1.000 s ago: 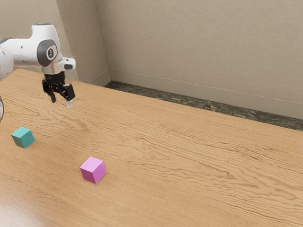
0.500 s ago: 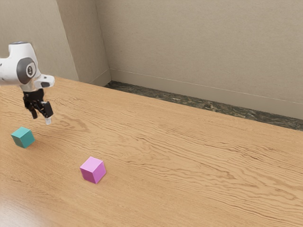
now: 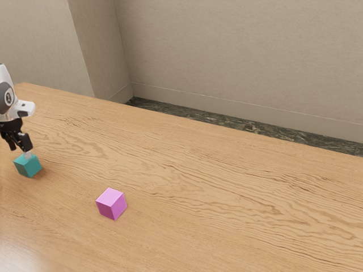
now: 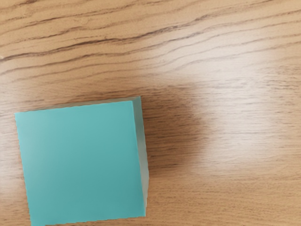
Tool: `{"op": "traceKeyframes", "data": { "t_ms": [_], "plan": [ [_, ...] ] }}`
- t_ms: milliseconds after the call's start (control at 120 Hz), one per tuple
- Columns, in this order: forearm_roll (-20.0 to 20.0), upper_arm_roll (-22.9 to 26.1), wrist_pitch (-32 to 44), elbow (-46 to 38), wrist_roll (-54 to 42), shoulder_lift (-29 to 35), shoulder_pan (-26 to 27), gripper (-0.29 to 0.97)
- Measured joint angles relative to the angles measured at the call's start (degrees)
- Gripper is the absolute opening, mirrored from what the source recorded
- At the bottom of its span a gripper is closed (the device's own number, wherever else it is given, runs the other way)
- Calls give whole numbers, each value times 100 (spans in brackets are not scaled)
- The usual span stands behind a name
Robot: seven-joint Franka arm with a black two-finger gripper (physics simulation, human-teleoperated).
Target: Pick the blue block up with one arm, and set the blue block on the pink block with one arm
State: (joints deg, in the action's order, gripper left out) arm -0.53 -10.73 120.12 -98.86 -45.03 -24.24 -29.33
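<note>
At the exterior view's left edge, the black two-finger gripper hangs just above the teal-blue plastic cube, its fingers spread and holding nothing. The cube rests on the wooden table, and the pink plastic cube sits well apart, rightward.

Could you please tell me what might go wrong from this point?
The blue block sits off-centre in the wrist view, so the gripper, close above it, may clip an edge and shove it. The pink block is about the same size, so a poorly centred placement could slide off.
</note>
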Motion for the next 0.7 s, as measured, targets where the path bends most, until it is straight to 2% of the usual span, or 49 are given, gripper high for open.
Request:
{"op": "traceKeyframes", "data": {
  "t_ms": [100,325,700],
  "plan": [
    [40,0,43,226,-175,-187,-85,68],
    [454,-72,86,577,-528,-645,-105,68],
    [867,-240,115,754,-955,-883,-77,68]
  ]
}}
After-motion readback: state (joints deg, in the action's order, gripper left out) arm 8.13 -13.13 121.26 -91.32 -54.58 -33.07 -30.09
